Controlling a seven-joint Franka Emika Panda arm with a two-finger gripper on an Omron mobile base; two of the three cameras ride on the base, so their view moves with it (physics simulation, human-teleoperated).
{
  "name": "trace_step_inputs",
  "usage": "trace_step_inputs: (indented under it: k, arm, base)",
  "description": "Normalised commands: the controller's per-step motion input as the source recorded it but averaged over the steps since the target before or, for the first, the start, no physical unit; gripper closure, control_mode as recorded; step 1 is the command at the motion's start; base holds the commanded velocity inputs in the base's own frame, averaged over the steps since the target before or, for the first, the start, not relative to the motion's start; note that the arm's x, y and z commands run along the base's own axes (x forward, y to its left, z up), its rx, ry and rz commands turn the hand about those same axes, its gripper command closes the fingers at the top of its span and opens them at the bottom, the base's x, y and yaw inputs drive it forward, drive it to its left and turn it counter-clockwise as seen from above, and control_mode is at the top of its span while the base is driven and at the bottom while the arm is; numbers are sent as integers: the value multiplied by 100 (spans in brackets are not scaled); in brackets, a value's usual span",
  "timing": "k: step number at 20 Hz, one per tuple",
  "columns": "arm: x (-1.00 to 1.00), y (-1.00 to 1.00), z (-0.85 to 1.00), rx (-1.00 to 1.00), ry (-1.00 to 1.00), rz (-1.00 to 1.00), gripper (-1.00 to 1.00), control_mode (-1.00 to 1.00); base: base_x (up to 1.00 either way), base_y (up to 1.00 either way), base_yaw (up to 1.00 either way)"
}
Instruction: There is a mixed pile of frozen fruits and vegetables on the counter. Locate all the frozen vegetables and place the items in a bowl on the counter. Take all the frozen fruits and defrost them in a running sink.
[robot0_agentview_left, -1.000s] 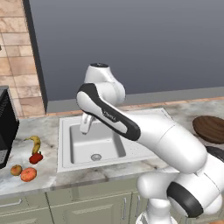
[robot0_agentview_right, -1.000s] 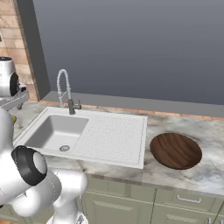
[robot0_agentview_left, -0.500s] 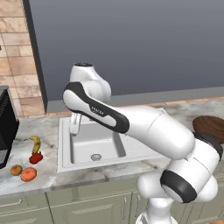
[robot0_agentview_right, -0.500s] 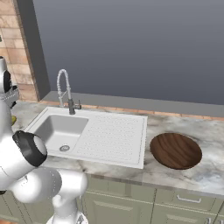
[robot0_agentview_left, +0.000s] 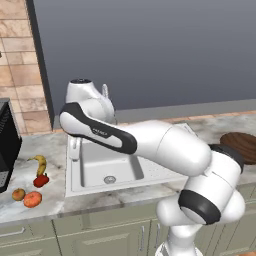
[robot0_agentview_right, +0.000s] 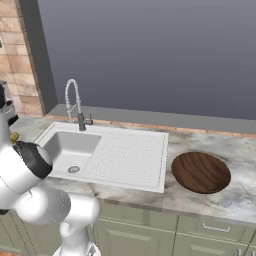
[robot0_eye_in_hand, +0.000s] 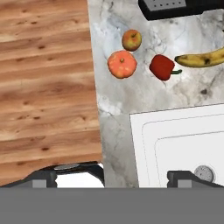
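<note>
Seen from the hand view, my gripper (robot0_eye_in_hand: 113, 177) is open and empty, high above the counter (robot0_eye_in_hand: 131, 96) at the sink's (robot0_eye_in_hand: 183, 135) left edge. Beyond it lies the pile: an orange-red tomato (robot0_eye_in_hand: 122, 64), a small orange-yellow fruit (robot0_eye_in_hand: 131, 40), a red pepper (robot0_eye_in_hand: 162, 67) and a banana (robot0_eye_in_hand: 201, 59). From the left base view the banana (robot0_agentview_left: 39, 162), pepper (robot0_agentview_left: 41, 180), small fruit (robot0_agentview_left: 18, 194) and tomato (robot0_agentview_left: 32, 199) sit left of the sink (robot0_agentview_left: 105, 170). The brown bowl (robot0_agentview_right: 201, 172) rests empty on the counter right of the drainboard (robot0_agentview_right: 132, 155).
A black appliance (robot0_agentview_left: 7, 145) stands on the counter just behind the pile, its dark edge (robot0_eye_in_hand: 183, 6) close to the banana. The chrome faucet (robot0_agentview_right: 72, 102) rises behind the basin. The counter's front edge drops to a wooden floor (robot0_eye_in_hand: 43, 87).
The arm has swung leftward from over the basin toward the sink's left edge, nearer the pile. Produce and bowl have not moved.
</note>
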Motion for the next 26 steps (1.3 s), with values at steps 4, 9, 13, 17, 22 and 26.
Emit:
trace_step_inputs:
  k: [4,9,13,17,22,26]
  arm:
    - [0,25,-16,-4,-6,0,-100,-100]
    - [0,20,-12,-3,-2,0,-100,-100]
    - [0,16,-15,-2,0,0,-100,-100]
    - [-2,23,-16,0,0,0,-100,-100]
    - [-1,26,-13,0,0,0,-100,-100]
    - [0,27,-15,0,0,0,-100,-100]
  base:
    - [0,0,0]
    - [0,0,0]
    - [0,0,0]
    - [0,0,0]
    - [0,0,0]
    - [0,0,0]
